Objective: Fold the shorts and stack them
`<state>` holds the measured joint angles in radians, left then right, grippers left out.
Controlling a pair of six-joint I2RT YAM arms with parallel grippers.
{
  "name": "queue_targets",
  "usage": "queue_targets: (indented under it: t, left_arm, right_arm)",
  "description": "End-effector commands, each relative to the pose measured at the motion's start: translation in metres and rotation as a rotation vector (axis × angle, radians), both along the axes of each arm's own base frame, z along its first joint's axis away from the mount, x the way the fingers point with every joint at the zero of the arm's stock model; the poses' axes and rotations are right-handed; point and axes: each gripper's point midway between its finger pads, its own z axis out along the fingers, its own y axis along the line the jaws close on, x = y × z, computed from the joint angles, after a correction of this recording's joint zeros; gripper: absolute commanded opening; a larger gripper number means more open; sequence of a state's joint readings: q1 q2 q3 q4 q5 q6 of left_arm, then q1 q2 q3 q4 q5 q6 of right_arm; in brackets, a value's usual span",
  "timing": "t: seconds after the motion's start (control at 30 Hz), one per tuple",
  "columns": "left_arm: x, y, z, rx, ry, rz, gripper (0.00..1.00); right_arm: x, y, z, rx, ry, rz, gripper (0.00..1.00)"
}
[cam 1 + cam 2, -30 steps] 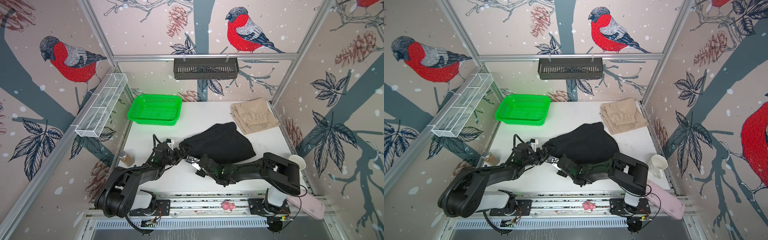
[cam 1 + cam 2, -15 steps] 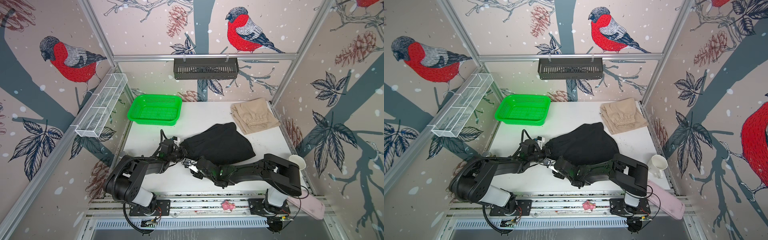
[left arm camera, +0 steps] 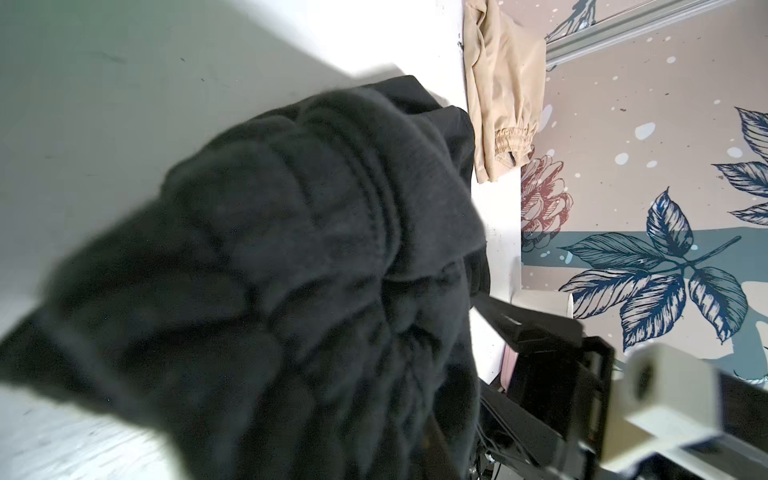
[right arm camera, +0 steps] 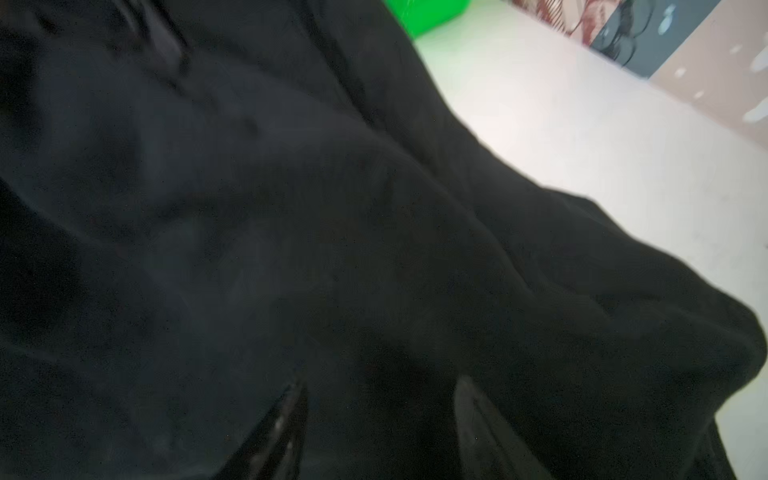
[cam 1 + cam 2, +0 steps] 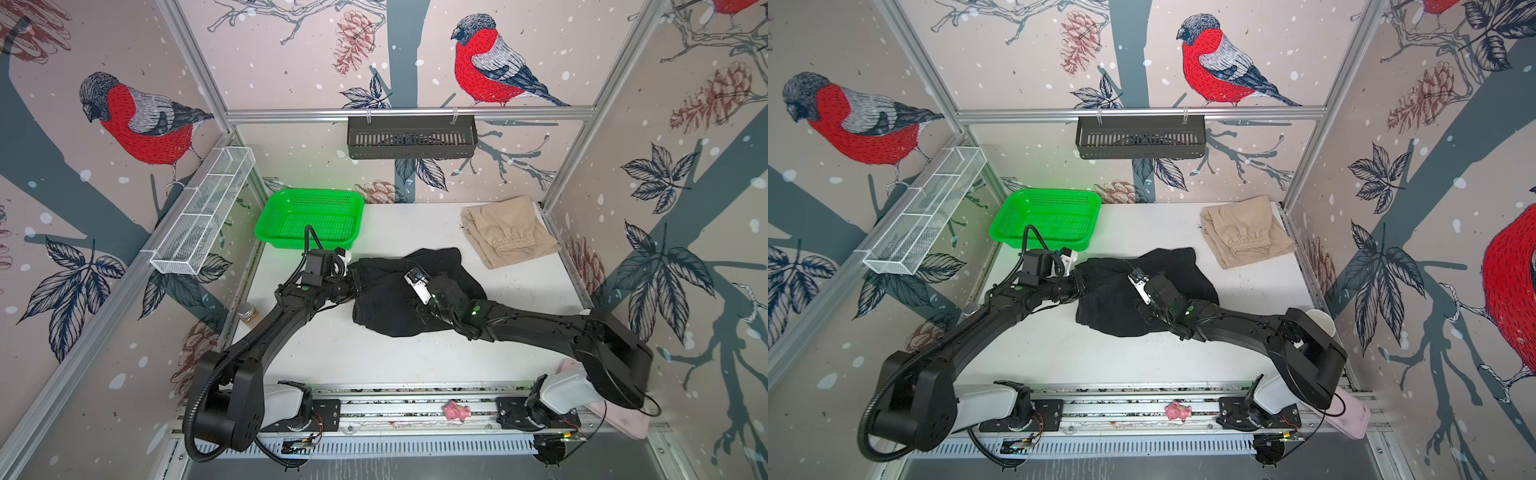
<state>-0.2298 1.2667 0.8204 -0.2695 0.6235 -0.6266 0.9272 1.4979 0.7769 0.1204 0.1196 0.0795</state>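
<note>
**At centre frame: black pair held by its left end, bulk lying to the right**

In the middle of both top views, the black shorts [image 5: 382, 307] lie rumpled on the white table [image 5: 374, 361]. Their longer run goes across the frame, from left to slightly lower right.

The left gripper [image 5: 353, 283] is buried in the left end of the cloth. Its jaws are hidden in every view. In the left wrist view a ribbed band fills the lens, with puckers converging toward the tool. I read that as a closed pinch on the waistband end.

The right gripper [image 5: 417, 308] is over the middle of the same garment. In the right wrist view its fingers [image 4: 286, 419] stand partly apart with black cloth beyond them. I cannot tell whether any cloth sits between them.

From the left tool, all of the garment extends rightward. A fold would likely carry that pinched end to the right, over the body, with the right tool close to where the crease would fall.

The beige shorts [image 5: 509, 232] lie already folded at the upper right of the frame, well apart from the black pair and nearer the right arm. The green basket [image 5: 311, 192] sits at the upper left, just beyond the left wrist.
</note>
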Motion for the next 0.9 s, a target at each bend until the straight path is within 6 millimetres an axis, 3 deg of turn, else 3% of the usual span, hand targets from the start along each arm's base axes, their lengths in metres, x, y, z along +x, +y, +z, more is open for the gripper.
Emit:
queue_targets:
  t: [0.0,0.1,0.3,0.37,0.47,0.53,0.63,0.77,0.87]
  left_arm:
    - [-0.02,0.01,0.006,0.1,0.056,-0.067,0.0]
    - [-0.02,0.016,0.01,0.13,0.062,-0.063,0.0]
    - [-0.023,0.027,0.012,0.109,0.102,-0.063,0.0]
    - [-0.018,0.035,0.024,0.127,0.093,-0.055,0.0]
    - [-0.018,0.057,0.027,0.213,0.124,-0.031,0.0]
    - [-0.019,0.068,0.026,0.267,0.138,-0.02,0.0]
    - [-0.018,0.074,0.019,0.301,0.156,-0.021,0.0]
    - [-0.016,0.073,0.012,0.308,0.162,-0.041,0.0]
    - [-0.012,0.078,0.012,0.341,0.15,-0.044,0.0]
  right_arm:
    - [-0.007,0.003,-0.002,0.041,0.049,0.024,0.48]
    - [-0.012,0.026,-0.002,0.099,0.079,0.074,0.39]
    - [-0.045,0.089,-0.046,0.137,0.258,0.22,0.32]
    - [-0.064,0.115,-0.054,0.169,0.336,0.292,0.32]
    - [-0.089,0.15,-0.056,0.178,0.368,0.378,0.32]
    - [-0.094,0.165,-0.048,0.21,0.384,0.407,0.34]
    - [-0.078,0.169,-0.034,0.252,0.378,0.378,0.42]
    - [-0.039,0.143,-0.017,0.279,0.338,0.284,0.42]
    - [-0.012,0.123,-0.013,0.27,0.299,0.228,0.35]
